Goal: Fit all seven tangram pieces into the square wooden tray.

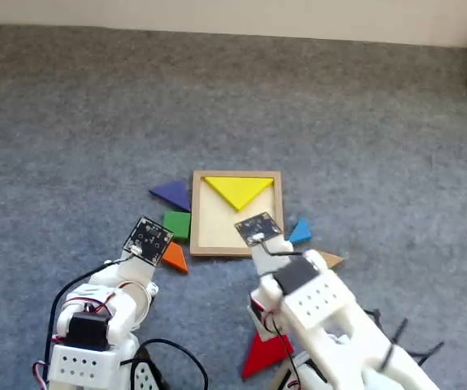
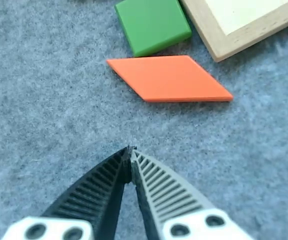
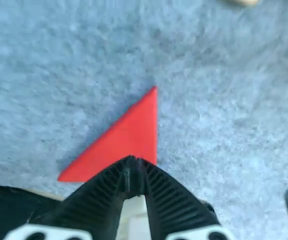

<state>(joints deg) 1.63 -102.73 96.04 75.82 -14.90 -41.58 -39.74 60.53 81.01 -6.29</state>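
1. My left gripper has its two jaws pressed together and holds nothing. It is over the grey carpet, near the orange parallelogram.
2. The green square lies just beside the orange parallelogram, close to a corner of the wooden tray.
3. My right gripper is also pressed together and empty. It is over the red triangle, which lies on the carpet well apart from the tray, near the base of my right arm.
4. Inside the tray lies the yellow triangle, with its long side along the far rim.
5. The purple triangle lies outside the tray on the left. The blue triangle and the tan triangle lie outside on the right.
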